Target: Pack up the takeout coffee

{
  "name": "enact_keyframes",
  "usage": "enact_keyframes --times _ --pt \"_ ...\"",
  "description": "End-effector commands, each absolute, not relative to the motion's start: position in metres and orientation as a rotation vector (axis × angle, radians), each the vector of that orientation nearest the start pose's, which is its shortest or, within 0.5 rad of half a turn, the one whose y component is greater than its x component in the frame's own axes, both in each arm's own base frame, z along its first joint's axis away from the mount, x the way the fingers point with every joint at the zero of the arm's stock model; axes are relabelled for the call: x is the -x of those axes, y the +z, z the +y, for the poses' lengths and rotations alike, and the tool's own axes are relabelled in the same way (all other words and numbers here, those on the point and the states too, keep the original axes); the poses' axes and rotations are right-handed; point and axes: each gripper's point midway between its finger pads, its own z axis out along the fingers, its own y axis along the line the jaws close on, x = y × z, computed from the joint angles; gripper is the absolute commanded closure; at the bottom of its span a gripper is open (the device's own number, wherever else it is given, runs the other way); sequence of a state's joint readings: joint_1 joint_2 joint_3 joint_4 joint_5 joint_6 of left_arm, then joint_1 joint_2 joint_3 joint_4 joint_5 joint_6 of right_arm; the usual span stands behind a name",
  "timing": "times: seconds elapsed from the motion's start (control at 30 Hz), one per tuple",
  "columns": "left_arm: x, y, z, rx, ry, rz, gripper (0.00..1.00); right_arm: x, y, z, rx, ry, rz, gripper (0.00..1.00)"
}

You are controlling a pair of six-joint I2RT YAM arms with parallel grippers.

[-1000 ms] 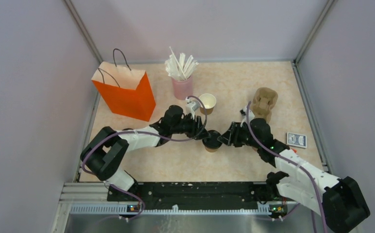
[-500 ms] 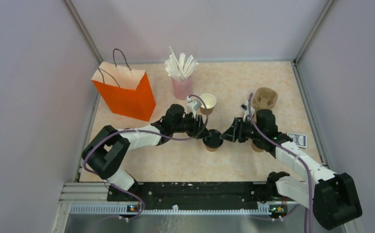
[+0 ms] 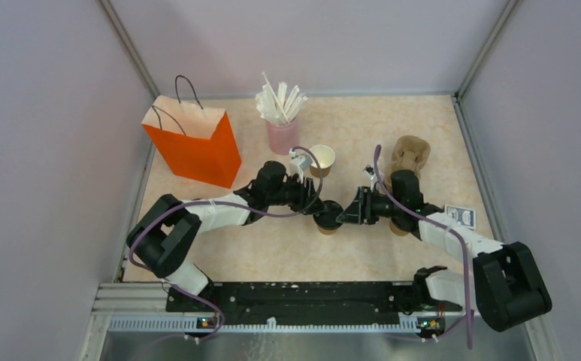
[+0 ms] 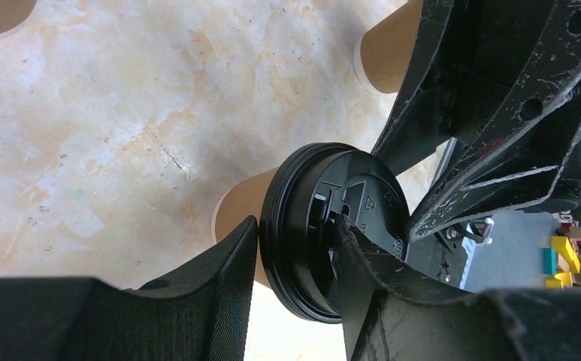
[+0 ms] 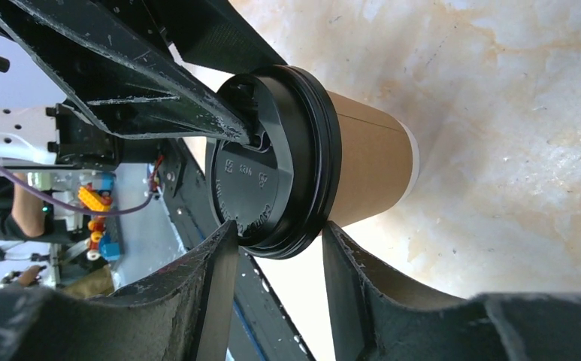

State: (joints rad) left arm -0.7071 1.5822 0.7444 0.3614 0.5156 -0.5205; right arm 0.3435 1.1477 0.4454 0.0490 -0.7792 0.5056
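A takeout coffee cup [image 3: 330, 219], brown paper with a black lid [image 4: 331, 233], stands at the table's middle. Both grippers meet at it. My left gripper [image 4: 298, 226] pinches the lid's rim: one finger sits under the rim against the cup wall [image 4: 236, 209], the other lies across the lid top. From the opposite side my right gripper [image 5: 279, 227] straddles the same lid [image 5: 272, 177], with its fingertips touching the top and the underside of the rim. An open cup [image 3: 322, 158] with no lid stands behind. Another brown cup [image 3: 400, 226] shows beside my right forearm.
The orange bag [image 3: 195, 143] stands at the back left, and the pink cup of straws [image 3: 282, 134] is behind the open cup. The tan pulp carrier [image 3: 410, 154] lies at the back right. A blue card box [image 3: 464, 216] lies by the right edge.
My right forearm has swung inward and back, while its gripper stayed at the cup and narrowed a little on the lid. The left arm and cup barely moved.
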Motion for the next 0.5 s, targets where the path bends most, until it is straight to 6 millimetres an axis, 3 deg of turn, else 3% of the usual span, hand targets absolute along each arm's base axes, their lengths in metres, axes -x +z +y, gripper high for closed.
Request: enact_keyframes --times 0.0,0.17,0.47 --pt "-0.237 0.064 -0.329 -0.552 -1.119 2.308 0.54 -0.197 0.087 0.221 0.298 1.370 2.307 0.58" --pt "-0.238 0.060 -0.327 -0.549 -1.102 2.317 0.54 -0.197 0.059 0.211 0.204 1.277 2.399 0.62" --pt "-0.241 0.058 -0.326 -0.555 -1.072 2.327 0.55 -0.183 0.027 0.201 0.141 1.222 2.504 0.63"
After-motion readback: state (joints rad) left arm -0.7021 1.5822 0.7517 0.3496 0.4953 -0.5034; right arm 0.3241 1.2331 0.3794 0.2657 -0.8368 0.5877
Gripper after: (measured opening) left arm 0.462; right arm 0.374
